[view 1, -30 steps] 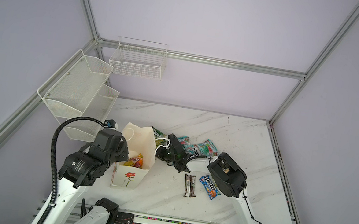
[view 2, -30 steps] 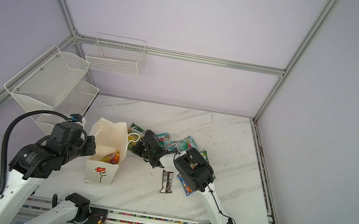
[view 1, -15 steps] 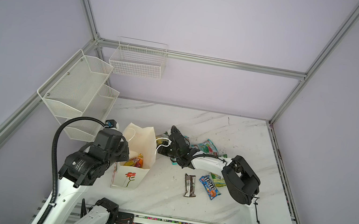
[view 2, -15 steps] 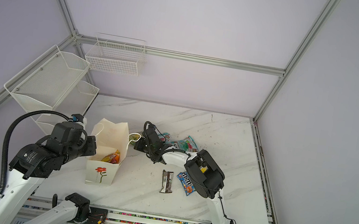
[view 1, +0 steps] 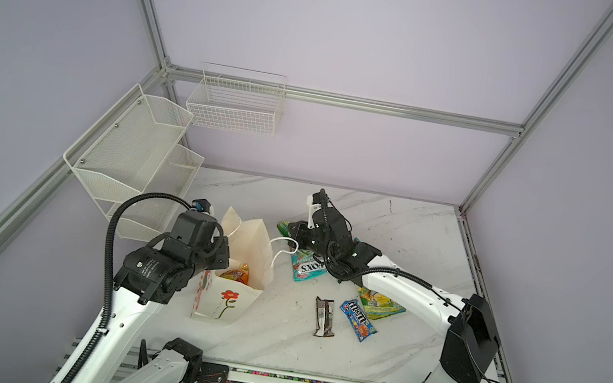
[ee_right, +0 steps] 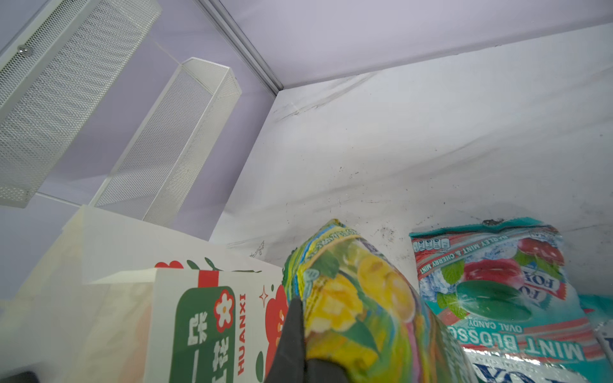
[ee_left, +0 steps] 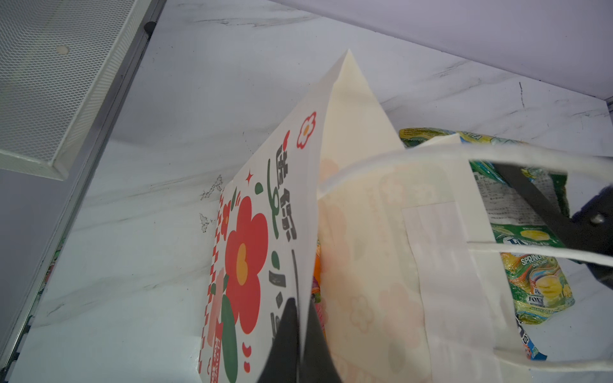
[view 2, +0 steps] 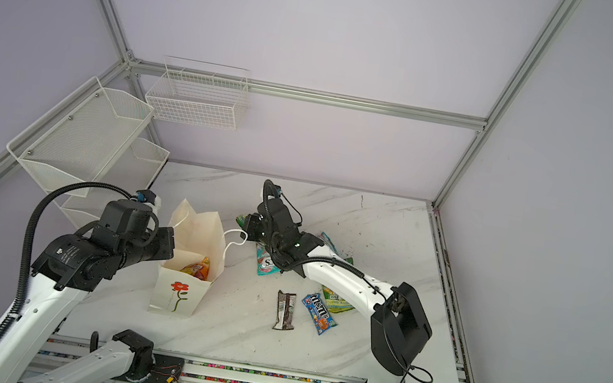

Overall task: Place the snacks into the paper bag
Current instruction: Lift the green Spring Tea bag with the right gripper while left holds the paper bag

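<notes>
**Green pouch pinched beside bag, not in yet**

Right hand (ee_right: 305, 348) is closed on green FOX'S pouch (ee_right: 358, 305), pinching one end. The pouch is off the tabletop (view 1: 270, 346), just beside the paper bag (view 1: 231, 306) on the side facing the other snacks, near the cord handle (view 1: 284, 244). It is not over the mouth yet.

Left hand (ee_left: 300, 311) is clamped on the bag's printed wall near the rim, one finger outside and one inside. Likely it is bracing the bag and keeping the mouth open.

Orange pouch (view 1: 236, 275) sits inside the bag. On the tabletop:
- teal pouch (view 1: 308, 267)
- dark bar (view 1: 325, 317)
- M&M's packet (view 1: 358, 319)
- second green pouch (view 1: 378, 303), partly under the right arm
- second teal pouch (ee_right: 491, 291), seen in the right wrist view

Handling, judged:
- Pouches are light, with glossy, slippery film, and the loose candy inside will shift and sag below the grip. Best taken by a flat sealed end, as here.
- The bag is thin, stiff paper that is light, tips easily and creases, so it needs the rim hold.
- The cord handle could snag the pouch on the way in.
</notes>
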You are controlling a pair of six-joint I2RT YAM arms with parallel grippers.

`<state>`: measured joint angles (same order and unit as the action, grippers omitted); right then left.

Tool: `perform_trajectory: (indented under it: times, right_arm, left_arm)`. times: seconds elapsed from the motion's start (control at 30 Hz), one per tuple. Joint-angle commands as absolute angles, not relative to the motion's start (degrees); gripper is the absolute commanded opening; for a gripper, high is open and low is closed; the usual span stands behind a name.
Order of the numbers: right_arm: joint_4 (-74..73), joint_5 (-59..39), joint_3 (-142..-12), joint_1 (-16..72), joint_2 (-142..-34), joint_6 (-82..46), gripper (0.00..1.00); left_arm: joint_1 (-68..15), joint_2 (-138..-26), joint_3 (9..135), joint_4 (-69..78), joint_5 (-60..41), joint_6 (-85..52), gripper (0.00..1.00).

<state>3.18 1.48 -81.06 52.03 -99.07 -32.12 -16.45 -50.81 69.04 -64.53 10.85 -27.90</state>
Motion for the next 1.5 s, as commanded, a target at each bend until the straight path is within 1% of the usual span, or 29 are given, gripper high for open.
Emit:
perform_trajectory:
  times: [0.0,0.2,0.4,0.7,0.9,1.03,1.17,1.47]
  right_arm:
    - [8.16,5.73,-81.53,51.97,-89.06,-28.06,0.0]
    - [9.64,8.1,-79.87,51.96,-82.43,-26.57,0.0]
    - [11.99,9.82,-79.81,51.97,-77.09,-25.37,0.0]
    - [14.48,12.01,-79.63,51.99,-71.48,-23.57,0.0]
    - [15.63,12.35,-80.04,51.99,-69.29,-22.15,0.0]
    - [15.48,11.46,-80.72,51.96,-68.7,-20.32,0.0]
    - [13.81,8.2,-81.61,51.98,-68.34,-20.38,0.0]
    - [5.57,1.51,-81.56,51.98,-67.72,-25.65,0.0]
  left_arm:
    - [-16.51,-52.27,75.56,-62.25,6.71,-27.77,0.0]
    - [-18.23,-53.89,77.65,-61.77,5.97,-28.17,0.0]
    - [-21.83,-56.12,80.13,-61.05,7.56,-28.83,0.0]
    - [-29.13,-59.99,80.92,-57.97,11.31,-31.08,0.0]
    - [-30.87,-61.17,80.6,-56.03,12.48,-32.24,0.0]
    - [-31.03,-60.71,79.41,-54.74,13.18,-33.04,0.0]
    - [-31.09,-59.95,77.55,-53.14,13.33,-34.03,0.0]
    - [-31.11,-57.9,71.71,-50.52,12.9,-36.18,0.0]
